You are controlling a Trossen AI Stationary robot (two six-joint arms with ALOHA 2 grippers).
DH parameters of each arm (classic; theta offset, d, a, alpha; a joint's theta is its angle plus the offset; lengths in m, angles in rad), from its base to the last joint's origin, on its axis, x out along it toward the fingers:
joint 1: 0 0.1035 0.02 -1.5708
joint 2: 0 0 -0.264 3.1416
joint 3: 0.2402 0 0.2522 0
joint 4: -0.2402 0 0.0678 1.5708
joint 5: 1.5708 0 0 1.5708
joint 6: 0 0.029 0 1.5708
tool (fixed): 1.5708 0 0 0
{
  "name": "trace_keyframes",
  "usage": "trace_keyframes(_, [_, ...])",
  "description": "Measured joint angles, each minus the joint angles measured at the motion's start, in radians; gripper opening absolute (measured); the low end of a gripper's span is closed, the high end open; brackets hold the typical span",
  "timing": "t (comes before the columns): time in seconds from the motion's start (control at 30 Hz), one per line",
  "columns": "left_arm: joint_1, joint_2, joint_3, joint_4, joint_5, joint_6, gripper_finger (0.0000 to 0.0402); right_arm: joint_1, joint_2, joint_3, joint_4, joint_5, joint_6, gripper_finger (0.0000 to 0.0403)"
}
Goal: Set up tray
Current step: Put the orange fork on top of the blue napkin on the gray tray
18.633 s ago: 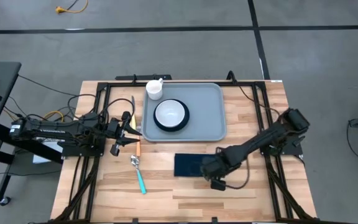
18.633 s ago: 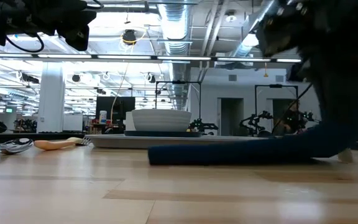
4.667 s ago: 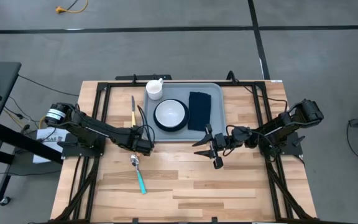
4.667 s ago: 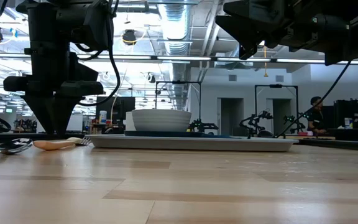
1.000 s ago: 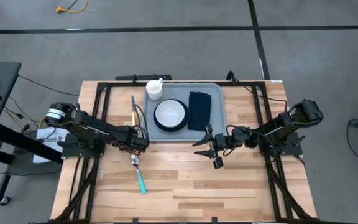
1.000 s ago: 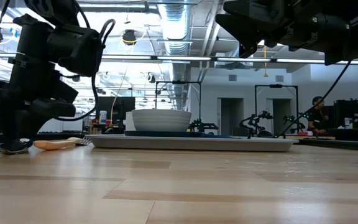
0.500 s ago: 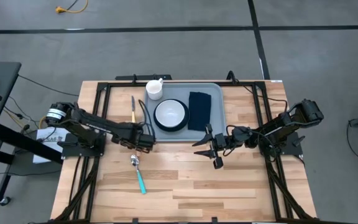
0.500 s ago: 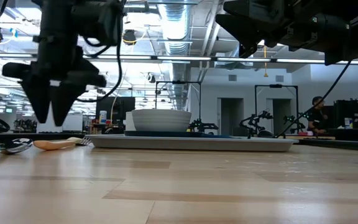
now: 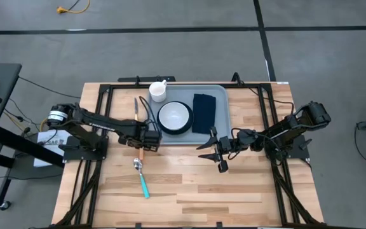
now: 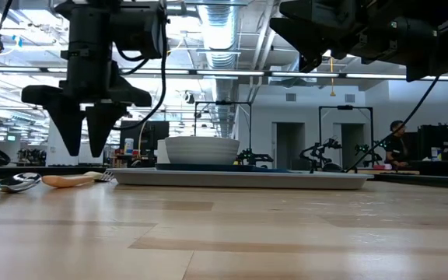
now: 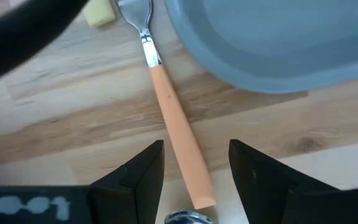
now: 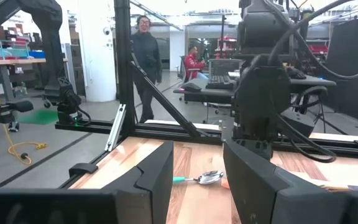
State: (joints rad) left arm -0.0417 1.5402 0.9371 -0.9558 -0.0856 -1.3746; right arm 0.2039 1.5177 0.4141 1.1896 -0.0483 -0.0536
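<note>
The grey-blue tray (image 9: 220,130) lies at the far middle of the table. It bears a dark teal plate with a white bowl (image 9: 174,117) and a dark navy napkin (image 9: 203,112). An orange-handled fork (image 11: 178,134) lies on the wood by the tray's near left corner, tines toward the far edge. My left gripper (image 9: 147,141) hovers open above the fork's handle, fingers pointing down (image 10: 84,144), one on either side (image 11: 194,152), apart from it. My right gripper (image 9: 211,148) hangs open and empty just off the tray's near edge.
A teal-handled spoon (image 9: 143,179) lies near of the fork. A yellow-handled knife (image 9: 136,111) lies left of the tray. A white cup (image 9: 158,90) stands at the tray's far left corner. Bare wood fills the near half. People stand in the room beyond (image 12: 146,50).
My left gripper has risen from low over the table by the spoon's bowl and gone a little toward the tray. It has turned from a slant until its fingers point straight down over the fork.
</note>
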Motion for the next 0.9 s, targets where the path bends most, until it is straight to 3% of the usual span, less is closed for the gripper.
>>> trace_keyframes(0.9, [0.024,-0.001,-0.077,0.101,-0.006,0.021,0.0169,0.000,0.000,0.000,-0.006,-0.003,0.000,0.0134])
